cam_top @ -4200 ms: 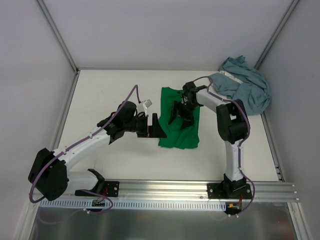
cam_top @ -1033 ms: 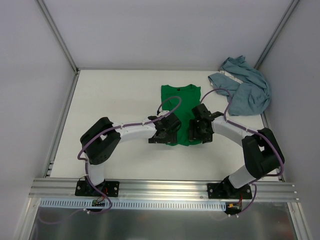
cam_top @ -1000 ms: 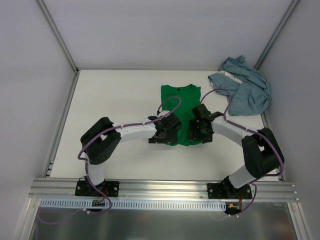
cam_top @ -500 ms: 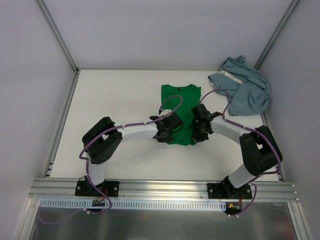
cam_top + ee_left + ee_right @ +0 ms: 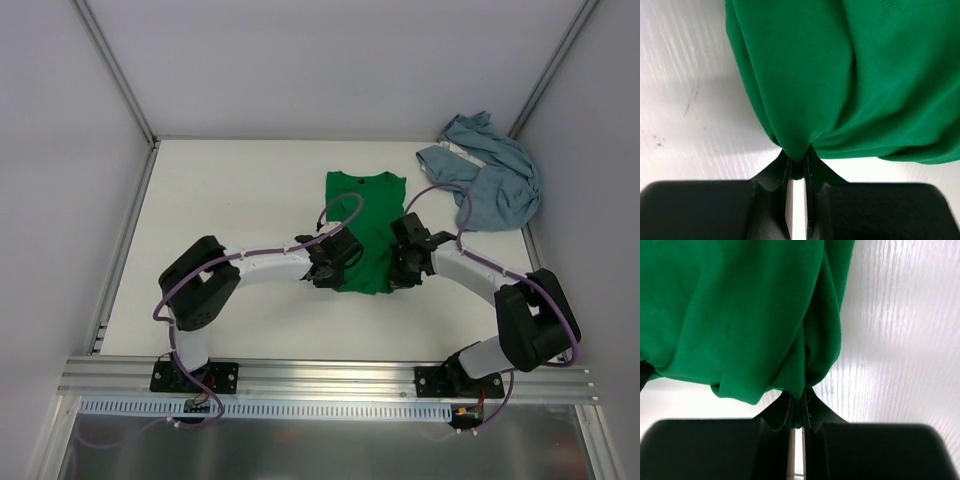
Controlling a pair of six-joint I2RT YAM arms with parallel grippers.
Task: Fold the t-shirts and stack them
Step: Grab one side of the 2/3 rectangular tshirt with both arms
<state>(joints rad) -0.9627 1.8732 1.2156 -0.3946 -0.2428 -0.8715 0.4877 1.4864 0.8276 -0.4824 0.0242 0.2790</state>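
Left gripper [image 5: 797, 164] is pressed together on the near-left hem corner of the green t-shirt [image 5: 365, 215], with cloth bunched between the jaws. The shirt lies mid-table [image 5: 220, 190], collar at the far end. Right gripper [image 5: 800, 402] pinches the near-right hem corner the same way. Blue-grey t-shirt [image 5: 492, 180] sits crumpled in the far right corner, well apart, untouched.

Step in hand, likely: dragging the green shirt toward the near edge, both corners gripped. The next move calls for pulling both corners together along the table toward the near edge, hem taut so it stays square. Stacking is not yet begun.
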